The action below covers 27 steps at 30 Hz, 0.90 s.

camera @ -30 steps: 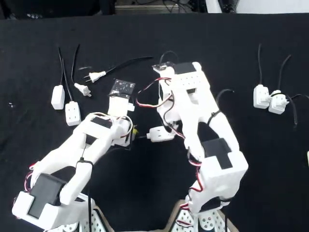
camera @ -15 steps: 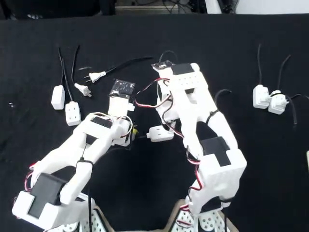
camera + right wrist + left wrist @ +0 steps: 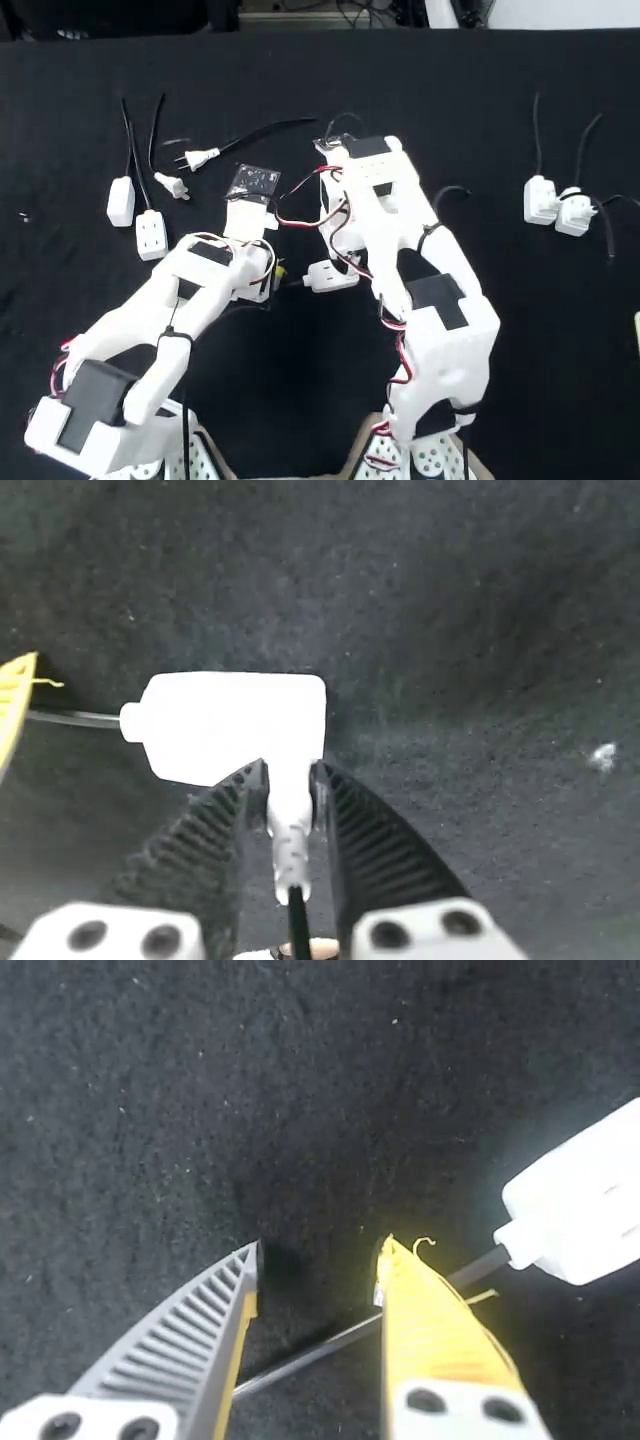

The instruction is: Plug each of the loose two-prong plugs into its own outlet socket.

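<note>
**Control:** Plug position, please?

**Operator:** I see the plug (image 3: 290, 825) clamped in my right hand (image 3: 288, 772). Its front end meets the white socket (image 3: 232, 725), which lies mid-bench (image 3: 480, 90).

**Control:** And your left hand?

**Operator:** My left hand (image 3: 318, 1250) is released, its fingers straddling the socket's black cord (image 3: 310, 1350). A spare plug (image 3: 203, 157) and a smaller plug (image 3: 172, 186) lie loose at far left.
</note>
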Each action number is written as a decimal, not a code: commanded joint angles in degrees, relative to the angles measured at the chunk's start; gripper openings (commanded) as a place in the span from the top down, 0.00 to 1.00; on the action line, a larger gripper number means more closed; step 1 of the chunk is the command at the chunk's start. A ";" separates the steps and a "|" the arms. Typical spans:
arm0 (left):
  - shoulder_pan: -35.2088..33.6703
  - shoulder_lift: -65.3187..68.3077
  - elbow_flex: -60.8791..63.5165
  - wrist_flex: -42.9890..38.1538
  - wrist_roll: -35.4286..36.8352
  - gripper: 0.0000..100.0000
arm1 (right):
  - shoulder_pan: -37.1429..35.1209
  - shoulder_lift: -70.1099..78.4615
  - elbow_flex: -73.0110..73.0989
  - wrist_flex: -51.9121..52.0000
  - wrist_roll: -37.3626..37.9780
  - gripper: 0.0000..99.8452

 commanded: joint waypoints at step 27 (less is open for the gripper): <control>-8.22 -8.09 0.31 1.67 9.14 0.80 | -5.98 -24.84 22.90 -13.71 62.42 0.73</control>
